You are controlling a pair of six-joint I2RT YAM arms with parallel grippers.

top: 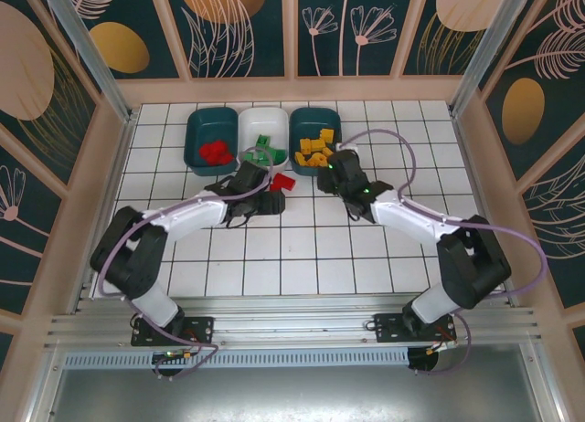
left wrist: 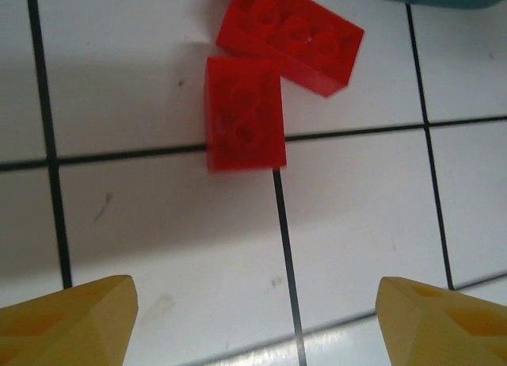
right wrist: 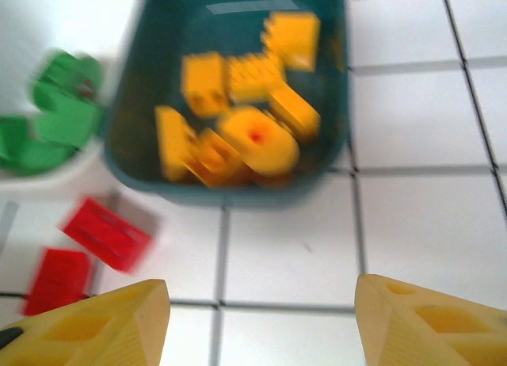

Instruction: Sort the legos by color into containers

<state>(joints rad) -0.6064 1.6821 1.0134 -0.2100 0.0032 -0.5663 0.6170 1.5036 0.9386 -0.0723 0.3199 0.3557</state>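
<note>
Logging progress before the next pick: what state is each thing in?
Left gripper: open, empty, over the tiles.
Right gripper: open, empty.
Two loose red bricks: lying on the tiles, unsorted.
Left teal tub: holds sorted red bricks.
White tub: holds green bricks.
Right teal tub: holds yellow bricks.

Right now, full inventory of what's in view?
left tub: 1, dark teal, far side of table
white tub: 1, white, between the teal tubs
right tub: 1, dark teal, right of white tub
red bricks: several, red, in left tub
green bricks: several, green, in white tub
yellow bricks: several, orange-yellow, in right tub
loose bricks: 2, red, on tiles near white tub
table: 1, white tiles
left arm: jaws open, empty, above loose bricks
right arm: jaws open, empty, by right tub
</note>
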